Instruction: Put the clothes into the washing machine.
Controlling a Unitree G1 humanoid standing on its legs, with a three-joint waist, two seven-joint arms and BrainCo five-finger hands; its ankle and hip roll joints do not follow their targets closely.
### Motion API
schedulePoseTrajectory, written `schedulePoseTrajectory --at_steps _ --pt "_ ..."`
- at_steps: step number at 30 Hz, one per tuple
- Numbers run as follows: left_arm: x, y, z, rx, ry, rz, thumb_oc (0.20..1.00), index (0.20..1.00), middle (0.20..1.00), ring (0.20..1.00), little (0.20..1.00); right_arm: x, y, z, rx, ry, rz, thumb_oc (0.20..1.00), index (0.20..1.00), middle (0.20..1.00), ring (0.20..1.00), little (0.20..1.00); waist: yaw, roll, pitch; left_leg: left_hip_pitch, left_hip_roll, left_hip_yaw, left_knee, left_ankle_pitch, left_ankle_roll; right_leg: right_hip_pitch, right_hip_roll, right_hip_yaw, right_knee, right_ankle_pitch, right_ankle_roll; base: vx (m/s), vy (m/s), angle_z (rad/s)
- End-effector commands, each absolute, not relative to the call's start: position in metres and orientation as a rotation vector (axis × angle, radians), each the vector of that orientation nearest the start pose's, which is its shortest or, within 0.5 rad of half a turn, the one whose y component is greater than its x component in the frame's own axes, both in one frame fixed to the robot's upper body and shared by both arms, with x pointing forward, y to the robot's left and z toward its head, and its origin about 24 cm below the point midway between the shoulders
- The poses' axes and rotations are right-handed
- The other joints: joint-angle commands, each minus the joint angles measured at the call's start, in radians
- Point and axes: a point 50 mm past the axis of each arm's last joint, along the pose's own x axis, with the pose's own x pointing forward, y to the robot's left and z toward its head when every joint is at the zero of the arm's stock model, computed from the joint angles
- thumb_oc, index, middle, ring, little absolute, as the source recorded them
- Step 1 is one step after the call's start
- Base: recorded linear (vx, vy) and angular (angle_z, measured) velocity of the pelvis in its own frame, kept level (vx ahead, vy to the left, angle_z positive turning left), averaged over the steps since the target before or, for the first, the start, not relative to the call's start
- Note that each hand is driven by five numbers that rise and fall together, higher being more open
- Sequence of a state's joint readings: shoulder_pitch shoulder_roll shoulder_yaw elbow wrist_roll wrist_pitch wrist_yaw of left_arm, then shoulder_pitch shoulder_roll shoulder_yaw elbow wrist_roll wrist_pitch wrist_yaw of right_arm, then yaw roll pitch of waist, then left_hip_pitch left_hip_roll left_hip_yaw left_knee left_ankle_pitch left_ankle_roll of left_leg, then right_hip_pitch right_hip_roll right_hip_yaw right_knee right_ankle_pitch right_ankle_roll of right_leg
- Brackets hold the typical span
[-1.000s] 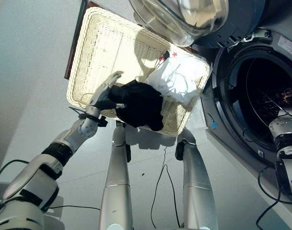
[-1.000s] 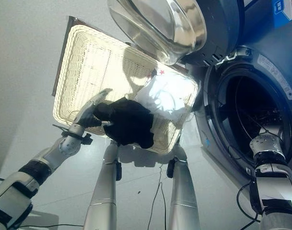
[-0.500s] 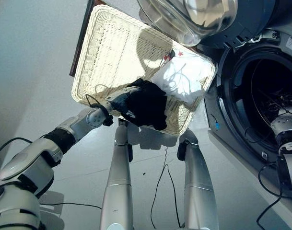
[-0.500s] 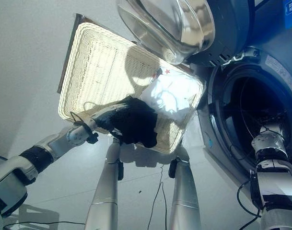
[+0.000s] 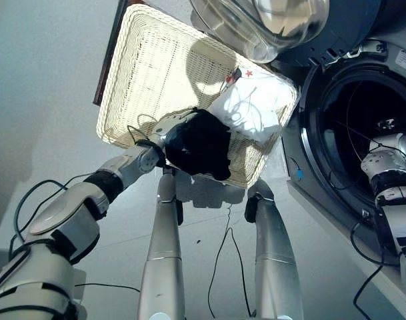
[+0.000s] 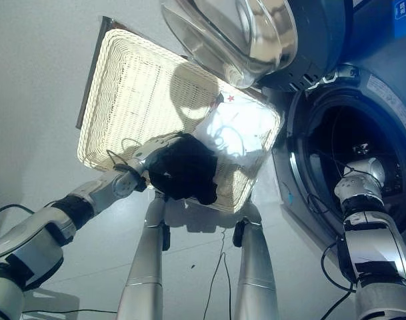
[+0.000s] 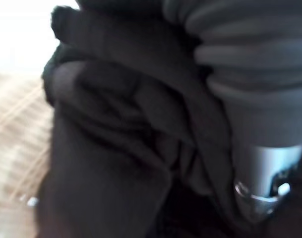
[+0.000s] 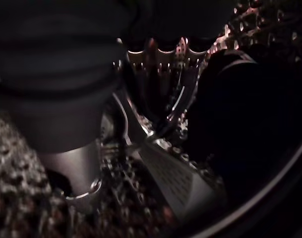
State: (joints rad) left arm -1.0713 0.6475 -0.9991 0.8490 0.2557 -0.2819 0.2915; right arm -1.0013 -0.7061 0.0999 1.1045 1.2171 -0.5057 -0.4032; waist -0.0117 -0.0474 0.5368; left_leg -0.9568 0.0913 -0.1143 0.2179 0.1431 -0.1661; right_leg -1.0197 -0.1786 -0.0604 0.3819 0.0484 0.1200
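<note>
The robot's left hand [image 5: 168, 127] has pushed deeper into the black garment [image 5: 201, 143] since a second ago, its fingers now buried in the cloth, so whether they have closed cannot be told. The garment lies in the white wicker basket [image 5: 149, 67], a white garment [image 5: 253, 107] just beyond the hand. The right hand [image 5: 389, 143] has reached further into the washing machine drum [image 8: 180, 178]; its fingers are open. The basket sits on a dark-edged stand above the pale grey floor [image 5: 43, 100].

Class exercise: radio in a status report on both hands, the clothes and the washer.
Left hand on black garment in wicker basket. White garment beside it. Right hand inside washer drum, fingers open. Washer door open.
</note>
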Motion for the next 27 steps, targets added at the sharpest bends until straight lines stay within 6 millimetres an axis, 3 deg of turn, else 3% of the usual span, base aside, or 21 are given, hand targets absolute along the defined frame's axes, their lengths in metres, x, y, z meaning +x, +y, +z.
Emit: schedulePoseTrajectory --at_steps 1,2,8,21,25,26,27 --pt "0.395 0.151 0.129 1.539 -0.312 -0.347 0.41 0.41 0.41 0.41 0.41 0.349 -0.351 0.232 0.58 -0.63 -0.84 1.0 1.0 1.0 1.0 1.0 -0.029 -0.029 -0.017 -0.018 -0.084 0.059 0.076 -0.074 0.086 0.028 0.099 -0.064 -0.13 0.148 0.029 0.0 0.0 0.0" --pt "0.395 0.152 0.124 1.557 -0.281 -0.361 0.2 0.2 0.2 0.2 0.2 0.35 -0.349 0.233 0.582 -0.635 -0.833 1.0 1.0 1.0 1.0 1.0 -0.032 -0.031 -0.017 -0.017 -0.082 0.061 0.075 -0.074 0.086 0.029 0.1 -0.062 -0.133 0.148 0.028 0.0 0.0 0.0" --pt "0.394 0.16 0.11 1.539 -0.187 -0.377 0.2 0.2 0.2 0.2 0.2 0.354 -0.339 0.235 0.597 -0.643 -0.81 1.0 1.0 1.0 1.0 1.0 -0.041 -0.035 -0.017 -0.013 -0.078 0.066 0.069 -0.075 0.083 0.033 0.104 -0.055 -0.139 0.146 0.028 0.0 0.007 -0.02" --pt "0.393 0.168 0.106 1.484 -0.133 -0.379 0.2 0.2 0.2 0.2 0.2 0.356 -0.333 0.236 0.599 -0.645 -0.797 1.0 1.0 1.0 1.0 1.0 -0.042 -0.025 -0.017 -0.012 -0.08 0.072 0.069 -0.072 0.081 0.035 0.099 -0.048 -0.143 0.144 0.025 0.0 0.007 -0.02" --pt "0.393 0.17 0.11 1.379 -0.147 -0.333 0.2 0.2 0.2 0.2 0.2 0.357 -0.332 0.233 0.591 -0.632 -0.792 1.0 1.0 1.0 1.0 1.0 -0.04 -0.025 -0.017 -0.014 -0.08 0.071 0.069 -0.071 0.081 0.033 0.099 -0.047 -0.144 0.145 0.024 0.0 0.0 0.0" --pt "0.394 0.17 0.116 1.254 -0.178 -0.281 0.2 0.2 0.2 0.2 0.2 0.358 -0.328 0.231 0.59 -0.622 -0.781 1.0 1.0 1.0 1.0 1.0 -0.038 -0.027 -0.017 -0.015 -0.08 0.071 0.068 -0.069 0.082 0.033 0.1 -0.049 -0.144 0.146 0.024 0.0 0.0 0.0" --pt "0.394 0.17 0.117 1.238 -0.179 -0.275 0.2 0.2 0.2 0.2 0.2 0.359 -0.328 0.23 0.591 -0.619 -0.778 1.0 1.0 1.0 1.0 1.0 -0.038 -0.027 -0.017 -0.015 -0.08 0.071 0.067 -0.069 0.082 0.033 0.1 -0.049 -0.144 0.146 0.024 0.0 0.0 0.0"
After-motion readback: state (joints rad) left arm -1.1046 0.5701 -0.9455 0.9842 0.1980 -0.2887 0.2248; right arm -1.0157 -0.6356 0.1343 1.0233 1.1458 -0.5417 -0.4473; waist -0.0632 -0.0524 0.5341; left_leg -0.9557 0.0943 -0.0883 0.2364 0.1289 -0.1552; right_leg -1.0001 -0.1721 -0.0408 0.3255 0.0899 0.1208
